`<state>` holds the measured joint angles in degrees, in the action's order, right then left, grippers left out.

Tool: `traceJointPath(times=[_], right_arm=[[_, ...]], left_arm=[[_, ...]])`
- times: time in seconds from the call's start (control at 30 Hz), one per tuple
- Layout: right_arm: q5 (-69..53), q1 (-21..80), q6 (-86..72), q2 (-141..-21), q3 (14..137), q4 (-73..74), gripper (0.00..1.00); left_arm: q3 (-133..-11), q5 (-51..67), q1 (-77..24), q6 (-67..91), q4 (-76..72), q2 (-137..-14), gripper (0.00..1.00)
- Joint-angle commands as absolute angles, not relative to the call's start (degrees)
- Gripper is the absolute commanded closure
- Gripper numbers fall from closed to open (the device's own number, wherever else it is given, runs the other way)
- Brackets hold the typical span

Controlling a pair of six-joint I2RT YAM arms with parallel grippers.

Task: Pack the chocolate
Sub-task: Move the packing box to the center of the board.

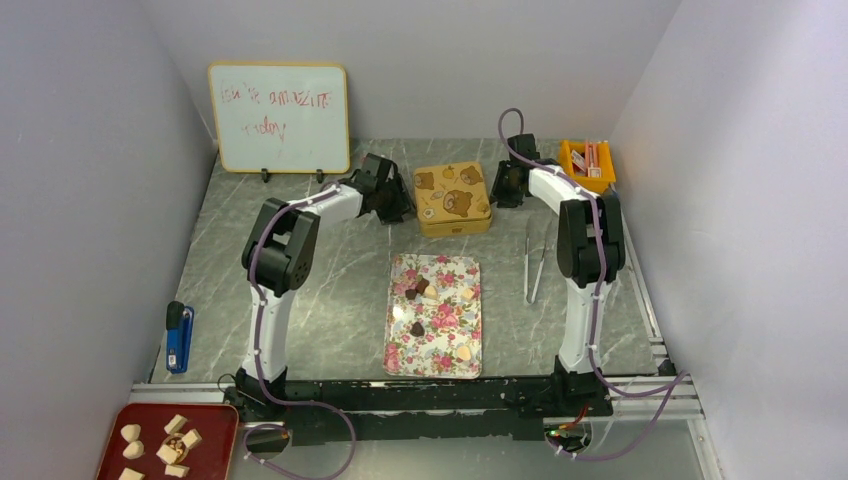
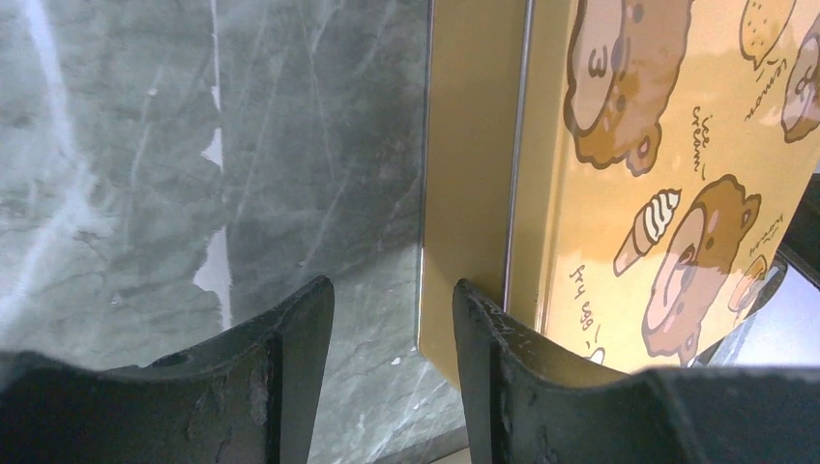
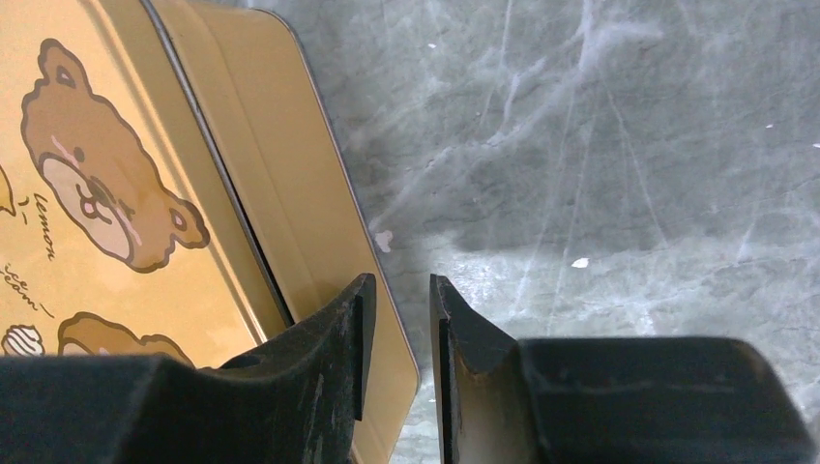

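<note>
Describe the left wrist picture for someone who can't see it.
A yellow tin with cartoon bears fills the right half. Two black fingers, spread apart, rise at the bottom beside its wall, over a grey marbled table.

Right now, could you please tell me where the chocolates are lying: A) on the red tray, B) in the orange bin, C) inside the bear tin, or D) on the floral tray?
D: the small brown and cream chocolates lie scattered on the floral tray, while the bear tin behind it has its lid on.
</note>
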<state>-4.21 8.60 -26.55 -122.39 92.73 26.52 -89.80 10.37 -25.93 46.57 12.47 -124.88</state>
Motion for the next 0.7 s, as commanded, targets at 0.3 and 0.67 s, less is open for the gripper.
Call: traceJointPath(times=[0.3, 0.67], right_arm=[[-6.44, 16.04, -27.56, -119.95, 90.66, 26.26, 0.68], [-6.04, 17.22, -28.10, -117.37, 87.98, 25.48, 0.68]], left_arm=[[-88.18, 11.70, -24.81, 44.76, 12.10, -120.29, 0.45], [-87.24, 10.98, -24.39, 43.60, 13.61, -117.90, 0.45]])
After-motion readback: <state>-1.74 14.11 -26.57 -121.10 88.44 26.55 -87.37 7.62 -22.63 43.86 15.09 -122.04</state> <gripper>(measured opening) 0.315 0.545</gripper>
